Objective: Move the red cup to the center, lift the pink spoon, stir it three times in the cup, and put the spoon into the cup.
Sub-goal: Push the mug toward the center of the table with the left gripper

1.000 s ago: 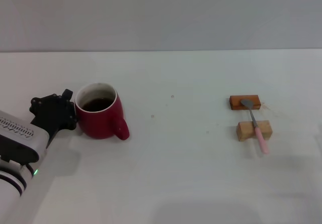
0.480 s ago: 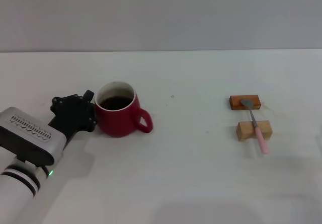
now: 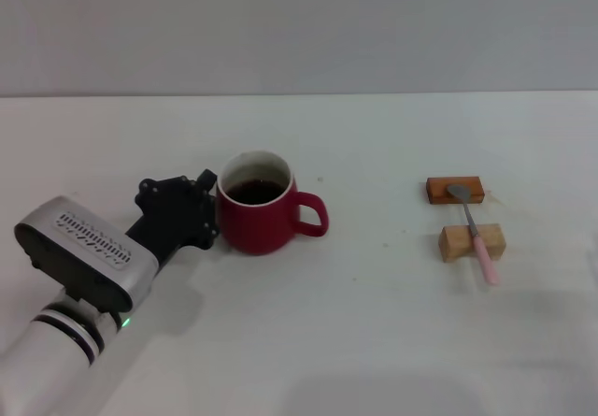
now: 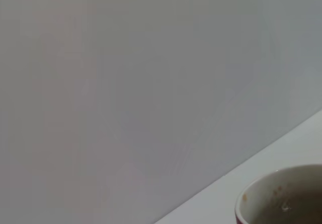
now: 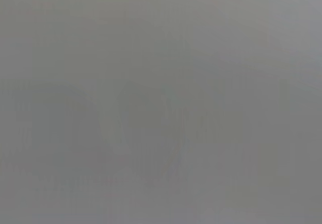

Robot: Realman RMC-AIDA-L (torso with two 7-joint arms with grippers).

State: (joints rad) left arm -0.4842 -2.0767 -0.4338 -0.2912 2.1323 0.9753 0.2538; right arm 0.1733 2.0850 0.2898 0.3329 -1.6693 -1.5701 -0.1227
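The left pincer (image 3: 207, 212) sits low over the white table (image 3: 374, 341), pressed up against the left side of the red cup (image 3: 259, 218). Its black body touches the cup's wall, but how far the fingers are spread, and whether they actually pinch the cup, cannot be told from the head view. The arm's white housing runs back from it toward the lower left corner.

The red cup stands upright on the table, left of the middle, with dark liquid inside and its loop handle pointing to the right, away from the pincer. In the left wrist view only a part of the cup's (image 4: 282, 196) pale rim and inner wall shows, close to the camera, with the table edge and a grey wall behind.

Well apart on the right, the pink spoon (image 3: 473, 232) lies across two wooden blocks: its grey bowl rests on the reddish-brown block (image 3: 455, 190), and its pink handle crosses the lighter block (image 3: 472, 242), the tip hanging beyond it toward the robot.

The right pincer appears in no view; its wrist camera shows only flat grey.
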